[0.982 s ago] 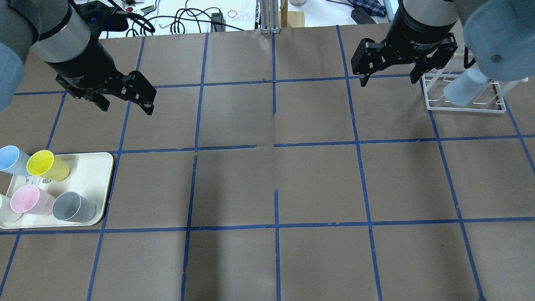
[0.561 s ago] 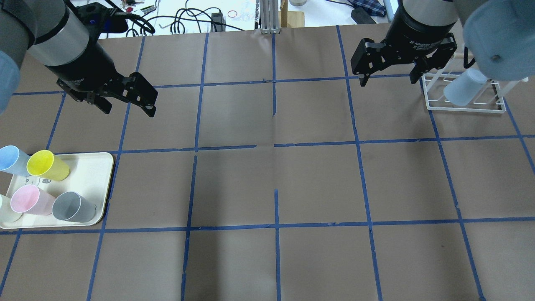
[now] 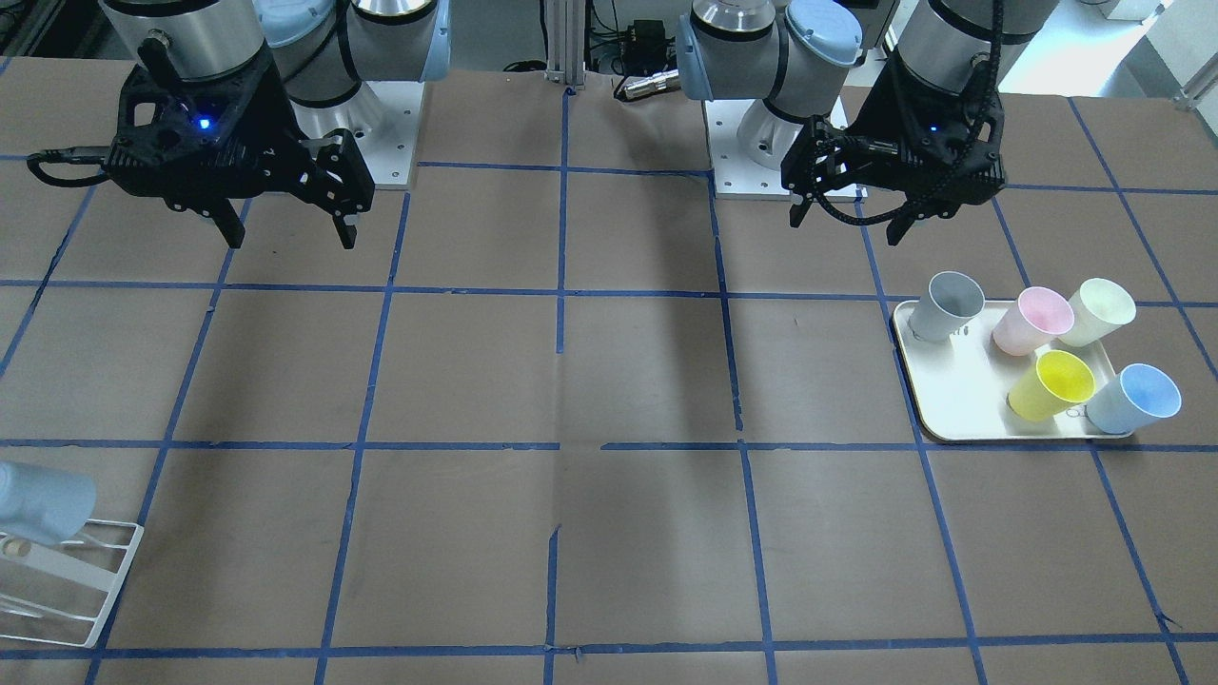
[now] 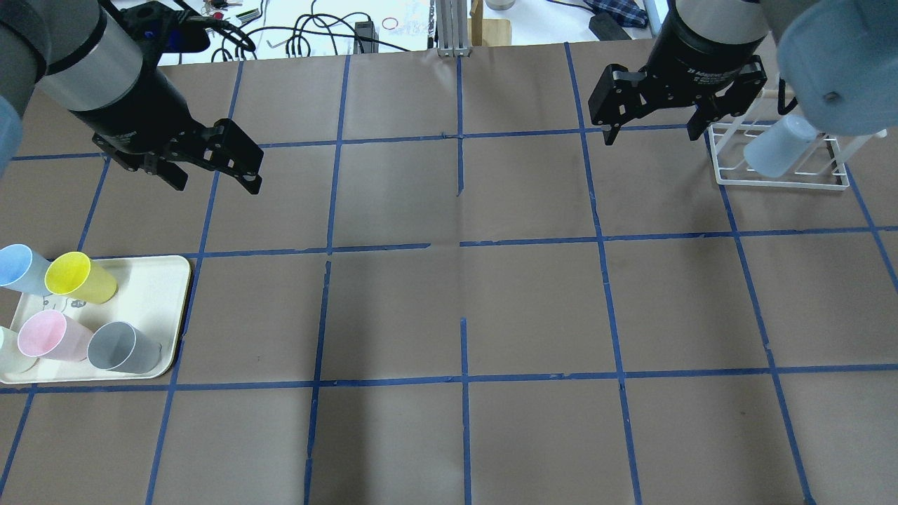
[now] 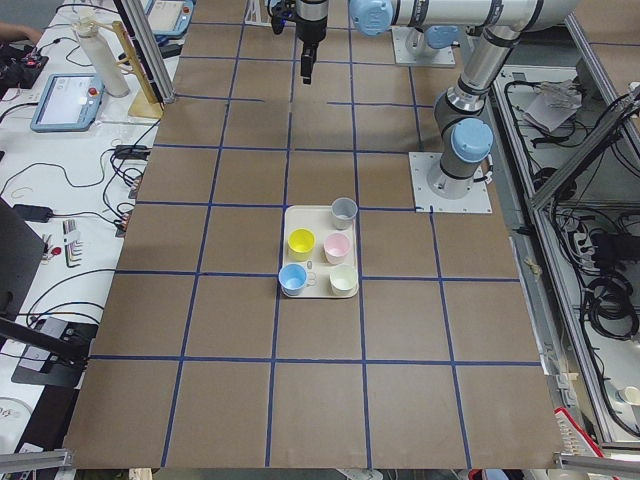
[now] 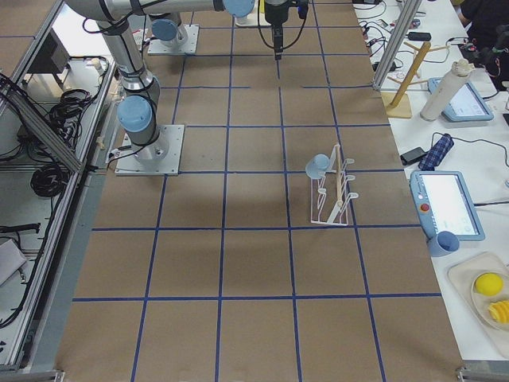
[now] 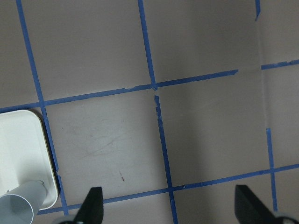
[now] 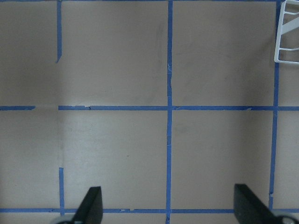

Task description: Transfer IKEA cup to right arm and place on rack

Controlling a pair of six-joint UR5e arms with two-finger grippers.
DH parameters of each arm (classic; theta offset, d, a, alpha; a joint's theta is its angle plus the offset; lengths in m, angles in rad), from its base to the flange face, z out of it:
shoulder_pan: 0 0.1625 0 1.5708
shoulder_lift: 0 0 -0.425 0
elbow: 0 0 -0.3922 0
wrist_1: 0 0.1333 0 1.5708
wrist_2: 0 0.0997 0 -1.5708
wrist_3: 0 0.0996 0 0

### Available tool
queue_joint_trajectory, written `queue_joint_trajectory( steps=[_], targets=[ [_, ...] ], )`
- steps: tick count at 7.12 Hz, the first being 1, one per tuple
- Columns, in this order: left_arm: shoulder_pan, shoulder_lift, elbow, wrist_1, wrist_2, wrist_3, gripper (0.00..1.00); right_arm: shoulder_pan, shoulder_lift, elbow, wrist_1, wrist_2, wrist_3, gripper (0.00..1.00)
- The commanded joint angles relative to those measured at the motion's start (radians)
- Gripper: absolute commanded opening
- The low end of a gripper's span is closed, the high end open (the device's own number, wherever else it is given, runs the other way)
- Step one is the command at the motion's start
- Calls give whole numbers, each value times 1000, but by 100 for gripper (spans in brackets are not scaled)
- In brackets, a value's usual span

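Observation:
One pale blue IKEA cup (image 4: 777, 149) hangs tilted on a prong of the white wire rack (image 4: 779, 184) at the far right; it also shows in the front view (image 3: 43, 499). A second pale blue cup (image 4: 17, 266) stands on the cream tray (image 4: 158, 294) at the left, also in the front view (image 3: 1137, 398). My left gripper (image 4: 214, 179) is open and empty, above the table beyond the tray. My right gripper (image 4: 654, 133) is open and empty, just left of the rack. Both wrist views show bare table between open fingers.
The tray also holds a yellow cup (image 4: 78, 278), a pink cup (image 4: 49, 337), a grey cup (image 4: 123, 347) and a cream cup (image 3: 1099, 312). Brown table with blue tape grid lies between the arms. Cables and tools lie beyond the far edge.
My left arm has shifted slightly to the left, gripper still open. My right gripper has barely moved. The cups and rack have not moved.

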Motion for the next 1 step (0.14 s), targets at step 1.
queue_joint_trajectory(
  steps=[1],
  targets=[
    [1, 17, -1, -1, 5, 0, 100, 0, 1, 0, -2, 0, -2, 100]
  ],
)
